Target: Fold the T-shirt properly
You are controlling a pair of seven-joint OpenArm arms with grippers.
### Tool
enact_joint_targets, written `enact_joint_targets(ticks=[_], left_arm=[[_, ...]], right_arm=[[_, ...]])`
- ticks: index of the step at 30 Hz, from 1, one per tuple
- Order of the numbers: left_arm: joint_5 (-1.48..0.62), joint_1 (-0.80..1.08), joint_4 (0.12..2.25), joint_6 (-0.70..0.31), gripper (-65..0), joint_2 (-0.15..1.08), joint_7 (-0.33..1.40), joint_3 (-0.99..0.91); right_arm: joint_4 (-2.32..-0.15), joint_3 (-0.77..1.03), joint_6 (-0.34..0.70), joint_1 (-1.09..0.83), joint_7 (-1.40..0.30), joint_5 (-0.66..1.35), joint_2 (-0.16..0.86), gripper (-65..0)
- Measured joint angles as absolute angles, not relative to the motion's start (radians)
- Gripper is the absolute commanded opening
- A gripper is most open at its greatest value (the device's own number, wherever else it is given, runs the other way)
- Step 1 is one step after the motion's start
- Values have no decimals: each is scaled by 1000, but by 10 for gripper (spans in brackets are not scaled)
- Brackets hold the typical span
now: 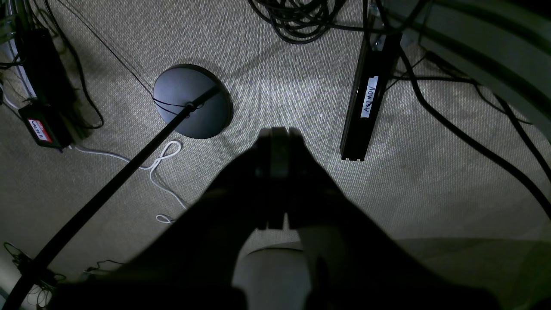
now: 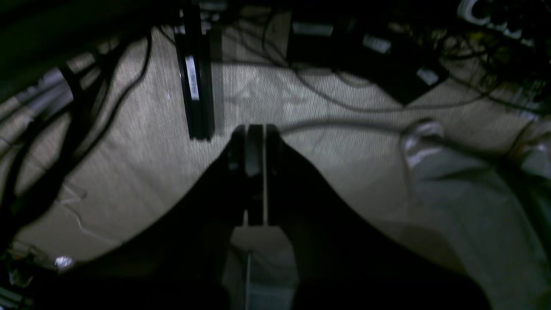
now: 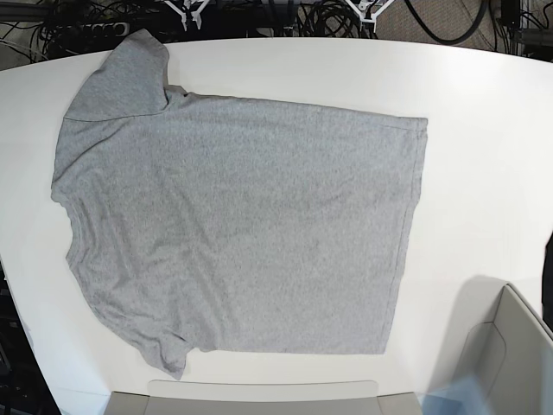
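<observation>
The heather-grey T-shirt point(image 3: 242, 225) lies spread flat on the white table point(image 3: 484, 130), plain side up, and its lettering is hidden. Its neck end is at the left and its hem at the right, with one sleeve at the top left and one at the bottom left. Both grippers' tips show at the top edge of the base view. In the left wrist view my left gripper point(image 1: 279, 131) is shut and empty, hanging over the carpet floor off the table. In the right wrist view my right gripper point(image 2: 255, 128) is also shut and empty over the carpet.
Grey bins sit at the table's front edge point(image 3: 259, 398) and front right corner point(image 3: 510, 354). Below are a round black stand base point(image 1: 193, 101), a black frame leg point(image 1: 363, 107) that also shows in the right wrist view point(image 2: 196, 86), and several cables.
</observation>
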State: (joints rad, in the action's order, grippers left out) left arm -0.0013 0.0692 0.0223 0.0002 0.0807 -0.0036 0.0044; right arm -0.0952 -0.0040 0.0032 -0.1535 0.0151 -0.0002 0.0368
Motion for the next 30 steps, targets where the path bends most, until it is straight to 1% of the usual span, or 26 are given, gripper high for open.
enact_joint_targets(ticks=[14, 21, 30], left_arm=[[-2, 75, 22, 0, -648, 64, -4, 5], [-1, 75, 22, 0, -648, 64, -3, 5], [-1, 69, 22, 0, -648, 64, -4, 7]], right_arm=[[-84, -1, 3, -167, -3, 4, 24, -648], [-90, 0, 3, -144, 20, 4, 25, -648], [-106, -1, 4, -173, 0, 3, 22, -648]])
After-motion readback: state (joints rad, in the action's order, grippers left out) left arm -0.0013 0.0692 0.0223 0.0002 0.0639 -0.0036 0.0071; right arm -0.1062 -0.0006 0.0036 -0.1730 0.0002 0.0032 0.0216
